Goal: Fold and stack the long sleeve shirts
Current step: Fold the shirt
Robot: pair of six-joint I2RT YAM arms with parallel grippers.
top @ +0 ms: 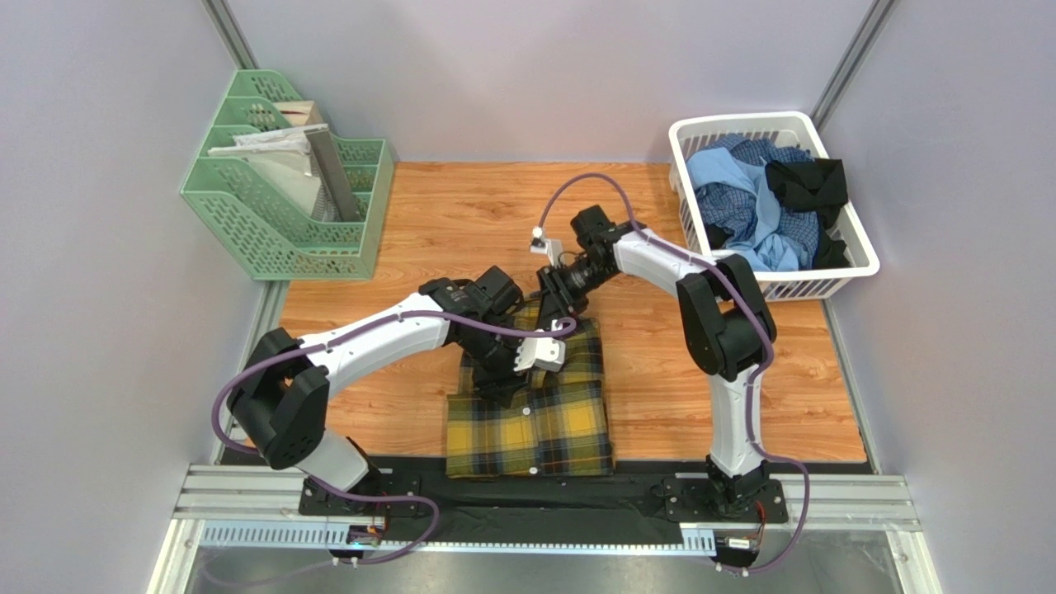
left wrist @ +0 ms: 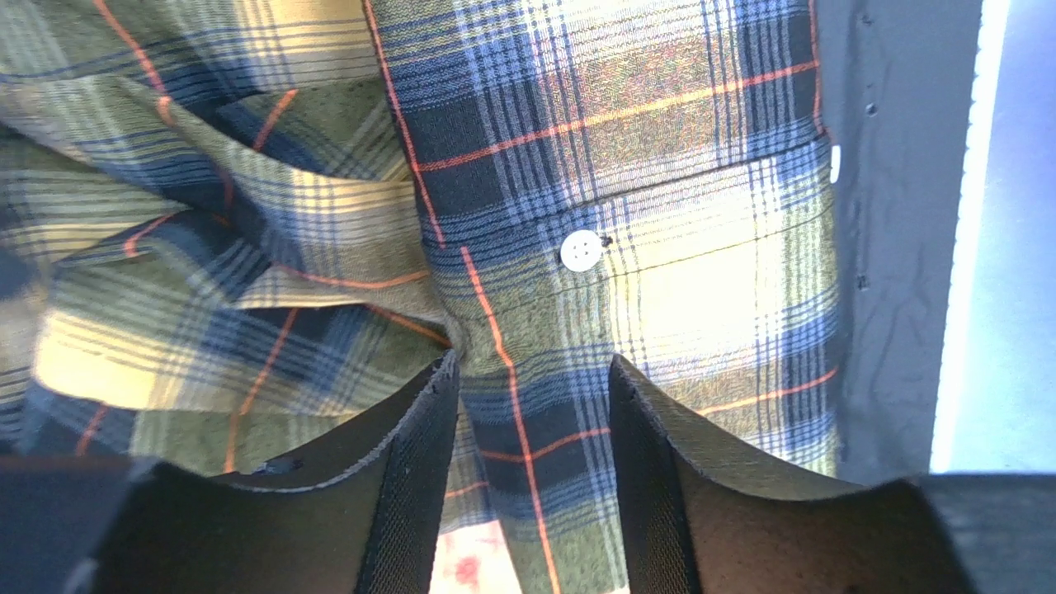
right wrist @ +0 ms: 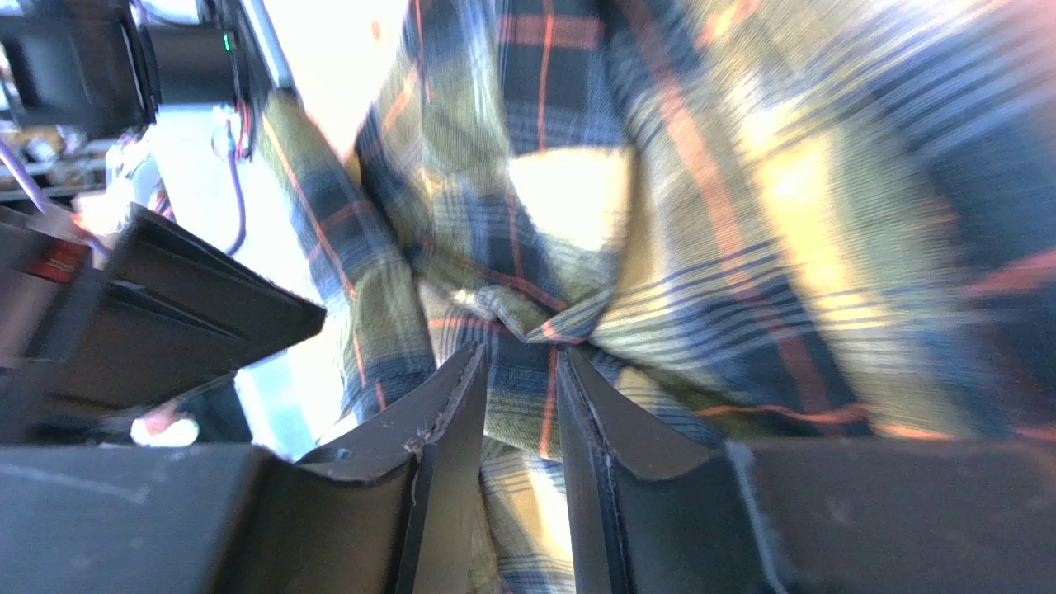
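Two claws: right claw (right wrist: 521, 361) slightly open at plaid shirt (top: 533, 427); left claw (left wrist: 531, 369) straddles it, grip unclear.

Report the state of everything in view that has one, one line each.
plaid shirt, partly folded on the table, upper part bunched under both hands
left hand, fingers apart astride shirt cloth, grip unclear
right hand, fingers slightly apart at the plaid shirt
white basket, holding unfolded blue and black shirts
green file rack, upright, holding papers
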